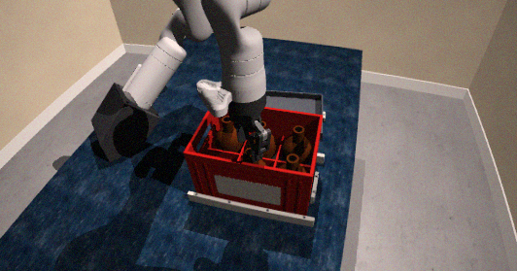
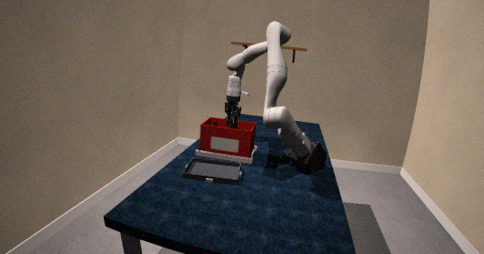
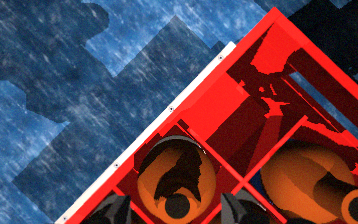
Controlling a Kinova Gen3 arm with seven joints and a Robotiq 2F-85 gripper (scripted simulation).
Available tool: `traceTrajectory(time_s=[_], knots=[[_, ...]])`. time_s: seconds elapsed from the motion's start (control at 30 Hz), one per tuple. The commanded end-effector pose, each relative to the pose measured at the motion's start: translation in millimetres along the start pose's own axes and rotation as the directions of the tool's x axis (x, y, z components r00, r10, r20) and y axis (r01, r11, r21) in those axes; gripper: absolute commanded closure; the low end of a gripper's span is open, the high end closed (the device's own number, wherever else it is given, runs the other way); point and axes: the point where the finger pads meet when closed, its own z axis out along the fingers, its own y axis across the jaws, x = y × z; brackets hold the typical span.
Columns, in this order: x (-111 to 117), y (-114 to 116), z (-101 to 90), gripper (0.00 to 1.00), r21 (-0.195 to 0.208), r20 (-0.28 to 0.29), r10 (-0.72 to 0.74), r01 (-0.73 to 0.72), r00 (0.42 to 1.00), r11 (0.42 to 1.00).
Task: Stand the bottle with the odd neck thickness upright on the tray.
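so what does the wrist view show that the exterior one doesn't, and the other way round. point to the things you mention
Only the wrist view: the dividers point(image 3: 275, 150) inside the crate, a bottle point(image 3: 149, 172) between the claw's fingers seen from above, and an empty compartment beside it.

Only the exterior view: the tray point(image 2: 211, 168) with no bottle on it, the arm point(image 2: 275, 72) up to its base, and a wooden shelf point(image 2: 296, 48) on the wall.

Both: the red crate point(image 3: 325, 52) point(image 2: 206, 137), a white strip point(image 3: 145, 136) point(image 2: 223, 157) along it, the claw point(image 3: 176, 206) point(image 2: 232, 123) and the blue table top point(image 3: 40, 45) point(image 2: 273, 199).
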Motion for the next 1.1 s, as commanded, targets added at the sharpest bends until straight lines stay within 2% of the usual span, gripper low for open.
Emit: traceTrajectory(time_s=[0.0, 0.63, 1.07], knots=[[-0.7, 0.8, 4.0, 0.36, -0.004, 0.001, -0.002, 0.002, 1.0, 1.0], [-0.8, 0.9, 23.7, 0.36, -0.004, 0.001, -0.002, 0.002, 1.0, 1.0], [-0.8, 0.9, 28.0, 0.36, -0.004, 0.001, -0.002, 0.002, 1.0, 1.0]])
